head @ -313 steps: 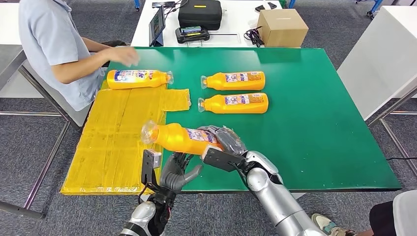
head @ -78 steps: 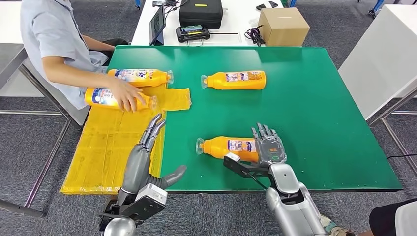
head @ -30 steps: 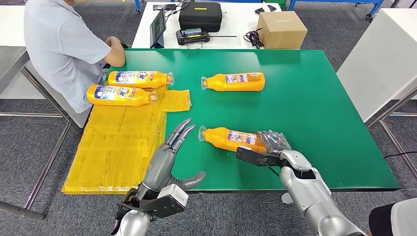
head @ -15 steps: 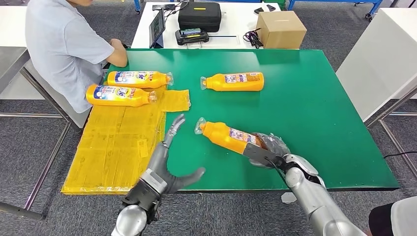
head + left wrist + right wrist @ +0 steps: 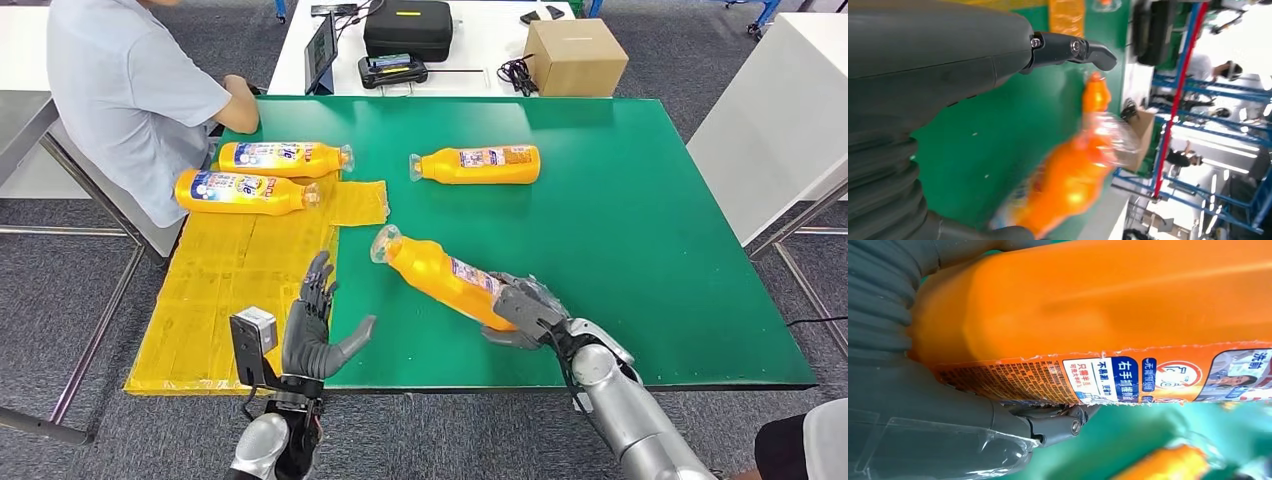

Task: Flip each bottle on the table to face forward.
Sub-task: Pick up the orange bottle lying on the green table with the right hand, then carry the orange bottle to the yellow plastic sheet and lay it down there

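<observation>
While my right robot hand (image 5: 520, 308) gripped the orange bottle (image 5: 440, 277) by its base, the bottle tilted above the desk (image 5: 640, 230). My left robot hand (image 5: 313, 335) held nothing, fingers apart.

A brown cardboard box (image 5: 574, 56) and a black zipped case (image 5: 406, 27) are set on the white table (image 5: 480, 55) behind.
</observation>
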Controlling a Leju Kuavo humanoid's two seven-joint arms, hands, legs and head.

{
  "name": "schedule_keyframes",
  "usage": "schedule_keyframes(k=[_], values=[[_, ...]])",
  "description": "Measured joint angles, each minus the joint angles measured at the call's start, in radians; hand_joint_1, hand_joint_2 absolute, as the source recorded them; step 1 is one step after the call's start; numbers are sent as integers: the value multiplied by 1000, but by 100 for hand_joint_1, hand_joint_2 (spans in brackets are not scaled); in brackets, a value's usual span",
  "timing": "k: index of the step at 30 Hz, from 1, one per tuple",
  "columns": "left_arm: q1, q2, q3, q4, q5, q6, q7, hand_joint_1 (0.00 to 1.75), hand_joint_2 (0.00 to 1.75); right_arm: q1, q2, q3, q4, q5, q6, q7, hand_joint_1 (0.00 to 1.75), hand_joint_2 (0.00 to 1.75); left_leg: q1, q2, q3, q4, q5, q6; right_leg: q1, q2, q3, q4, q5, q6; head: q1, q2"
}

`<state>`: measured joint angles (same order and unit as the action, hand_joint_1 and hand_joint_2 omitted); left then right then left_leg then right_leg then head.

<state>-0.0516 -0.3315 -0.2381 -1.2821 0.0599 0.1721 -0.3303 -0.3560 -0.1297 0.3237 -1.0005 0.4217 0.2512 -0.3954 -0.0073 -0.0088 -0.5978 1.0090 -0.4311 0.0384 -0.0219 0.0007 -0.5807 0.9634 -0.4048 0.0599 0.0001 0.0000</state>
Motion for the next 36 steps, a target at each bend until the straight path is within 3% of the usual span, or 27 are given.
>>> schedule_keyframes(k=[9,13,16,23,36], values=[[-10,-4,22,62,22,-13,-2,0,175,0,12,13,-44,-18,12,-6,175,175,0,-1,-2,0,0,0,0,-1,-2,0,0,0,0,0],[-34,-6,29,128,102,-128,17,0,175,-1,22,26,-60,-83,50,-54,175,175,0,0,-3,0,0,0,0,-1,-2,0,0,0,0,0],[-67,-9,30,208,143,-222,-16,0,175,-5,39,57,-71,-128,65,-75,175,175,0,0,-2,0,0,0,0,-1,-3,0,0,0,0,0],[-127,-12,30,323,203,-295,-54,0,175,-27,61,132,-59,-181,79,-100,175,175,0,-1,-3,0,0,0,0,-1,-3,0,0,0,0,0],[-206,-21,-18,401,288,-281,-120,0,175,-82,88,280,67,-196,76,-142,175,175,0,-1,-3,0,0,0,0,-1,-3,0,0,0,0,0]])
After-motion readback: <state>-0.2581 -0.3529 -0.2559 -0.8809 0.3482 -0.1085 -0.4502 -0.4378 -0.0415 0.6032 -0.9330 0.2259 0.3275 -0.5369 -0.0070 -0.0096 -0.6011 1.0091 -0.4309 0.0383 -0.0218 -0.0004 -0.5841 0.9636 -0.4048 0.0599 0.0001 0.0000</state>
